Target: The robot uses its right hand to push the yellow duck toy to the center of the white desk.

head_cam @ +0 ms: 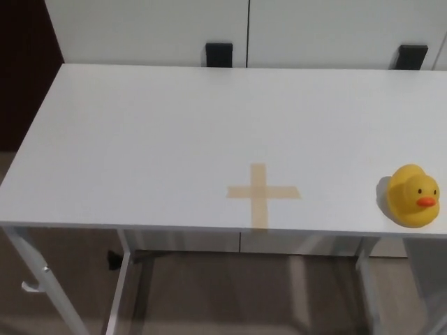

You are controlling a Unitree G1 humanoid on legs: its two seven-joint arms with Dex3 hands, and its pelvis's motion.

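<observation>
We see neither hand. The yellow duck toy [414, 196] sits near the white desk [140, 139] front edge; a skewed push risks toppling it off.

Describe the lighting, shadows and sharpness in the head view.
Head view: soft, even light on the white desk, no hard glare; the yellow duck toy casts a small faint shadow to its left; the tan tape cross reads clearly; the image is mildly soft overall, with the floor and desk legs below dimmer; neither hand shows.
</observation>
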